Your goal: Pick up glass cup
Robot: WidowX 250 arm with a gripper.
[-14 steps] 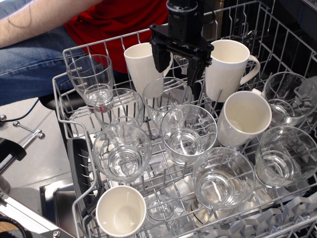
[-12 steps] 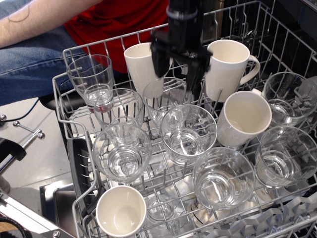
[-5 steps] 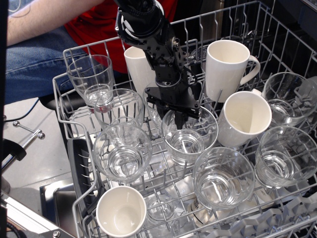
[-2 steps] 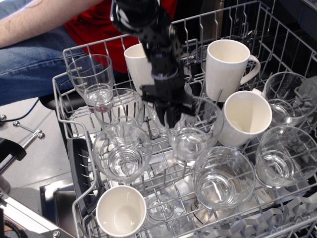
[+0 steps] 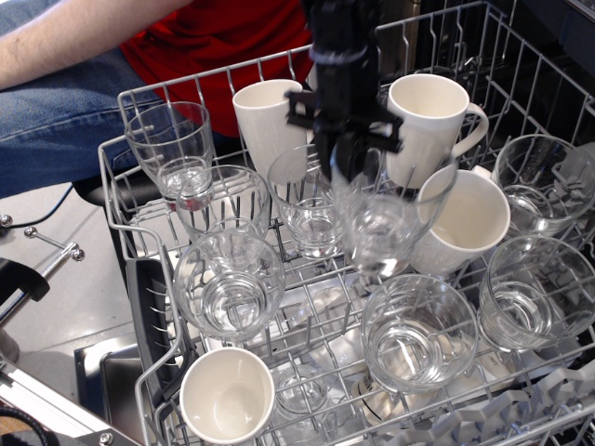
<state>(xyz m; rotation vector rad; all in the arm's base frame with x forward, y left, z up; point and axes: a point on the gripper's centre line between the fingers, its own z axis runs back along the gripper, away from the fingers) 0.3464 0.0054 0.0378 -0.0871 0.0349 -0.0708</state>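
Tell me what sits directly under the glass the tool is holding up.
Under the lifted glass cup, gripped by the tool, shows bare wire rack where no glass stands. The white mug lies partly behind it; the rack beneath the cup's base is blurred through the glass.

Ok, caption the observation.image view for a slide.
Gripper lifting a glass cup by its rim above a dishwasher rack of tumblers and mugs.
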